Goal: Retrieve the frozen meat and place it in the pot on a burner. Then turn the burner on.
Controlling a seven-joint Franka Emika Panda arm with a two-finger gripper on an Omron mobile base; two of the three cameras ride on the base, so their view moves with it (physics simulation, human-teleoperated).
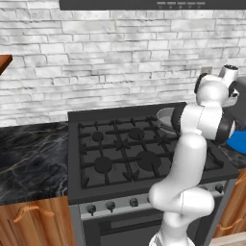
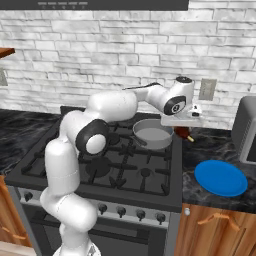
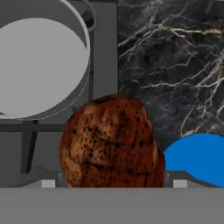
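Plainly mottled red-brown frozen meat.

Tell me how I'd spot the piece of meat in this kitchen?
Find the black stove and the grey pot on its back right burner. Just right of that pot, beneath the robot's gripper at the edge of the dark marble counter, is the meat: a small red-brown lump, unlike the flat blue plate nearby.

pot cropped, plate partly hidden
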